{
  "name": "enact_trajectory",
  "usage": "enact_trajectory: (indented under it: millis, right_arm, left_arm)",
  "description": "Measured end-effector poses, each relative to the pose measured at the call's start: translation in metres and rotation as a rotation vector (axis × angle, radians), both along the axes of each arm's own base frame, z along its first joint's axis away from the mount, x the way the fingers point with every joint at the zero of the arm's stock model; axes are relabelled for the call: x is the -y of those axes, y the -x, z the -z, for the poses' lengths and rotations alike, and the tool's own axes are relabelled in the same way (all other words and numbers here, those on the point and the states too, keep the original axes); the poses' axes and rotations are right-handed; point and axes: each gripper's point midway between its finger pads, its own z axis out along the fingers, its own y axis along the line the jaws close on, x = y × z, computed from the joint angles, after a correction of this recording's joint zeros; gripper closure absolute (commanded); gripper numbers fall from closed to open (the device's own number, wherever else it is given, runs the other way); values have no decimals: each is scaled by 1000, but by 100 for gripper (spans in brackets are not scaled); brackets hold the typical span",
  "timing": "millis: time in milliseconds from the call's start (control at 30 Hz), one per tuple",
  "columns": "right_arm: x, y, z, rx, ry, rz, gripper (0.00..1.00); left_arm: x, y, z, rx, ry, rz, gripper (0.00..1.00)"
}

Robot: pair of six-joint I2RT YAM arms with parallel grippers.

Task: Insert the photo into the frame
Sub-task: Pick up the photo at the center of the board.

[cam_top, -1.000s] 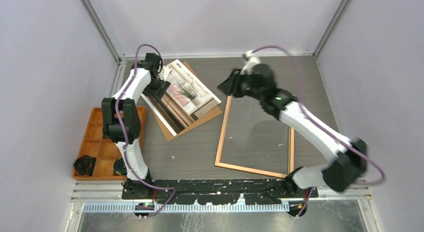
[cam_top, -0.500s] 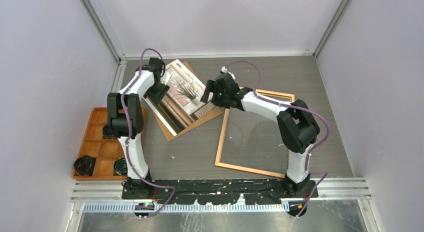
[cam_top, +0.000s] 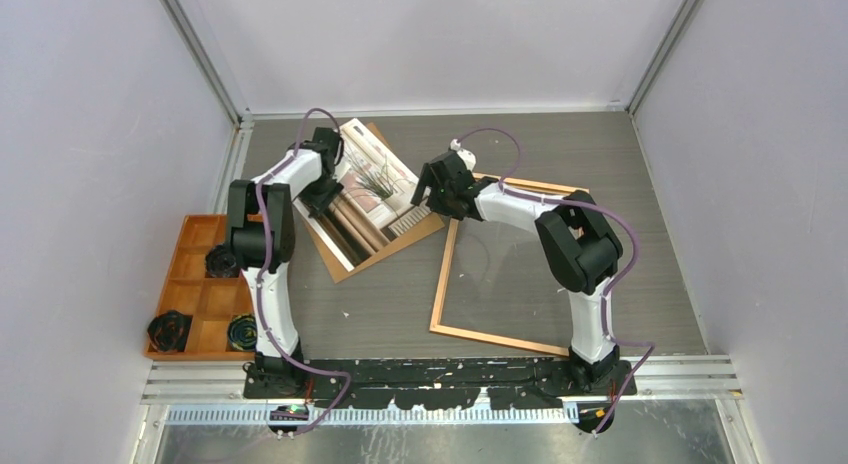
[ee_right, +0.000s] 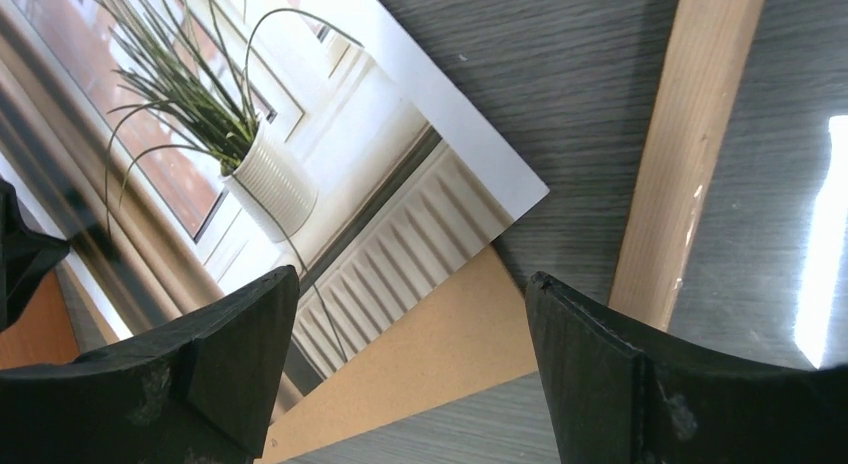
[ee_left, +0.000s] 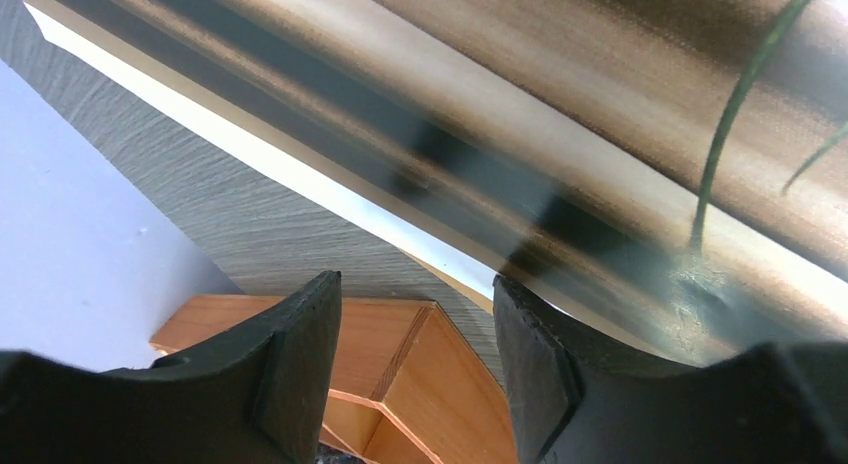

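The photo lies face up and askew at the back left, on a brown fibreboard back. The frame lies flat to its right, an open wooden rectangle. My left gripper is open at the photo's left edge; in the left wrist view the blurred photo fills the top. My right gripper is open above the photo's right corner; the right wrist view shows the photo, the fibreboard and a frame rail.
An orange compartment tray with black items sits at the left edge, also seen between my left fingers. Grey walls close in the table on three sides. The frame's inside shows a shiny pane.
My right arm has swung left from above the frame's top and come down over the photo's right corner. My left gripper has come down a little at the photo's left edge.
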Motion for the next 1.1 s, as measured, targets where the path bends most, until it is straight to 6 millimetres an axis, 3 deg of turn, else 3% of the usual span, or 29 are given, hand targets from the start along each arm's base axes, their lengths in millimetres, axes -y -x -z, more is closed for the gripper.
enact_trajectory:
  millis: [267,600,767,1100]
  right_arm:
    - [5,-9,15,-7,7,53,13]
    - [-1,-29,12,34,-52,121,20]
    - [-6,-38,10,76,-153,170,30]
    - [-18,-44,-4,181,-377,171,33]
  left_arm:
    - [1,-1,1,0,-65,39,41]
    - [0,-3,2,1,-94,67,42]
    - [-1,-3,2,2,-104,77,42]
    - [1,-4,3,-5,-134,125,43]
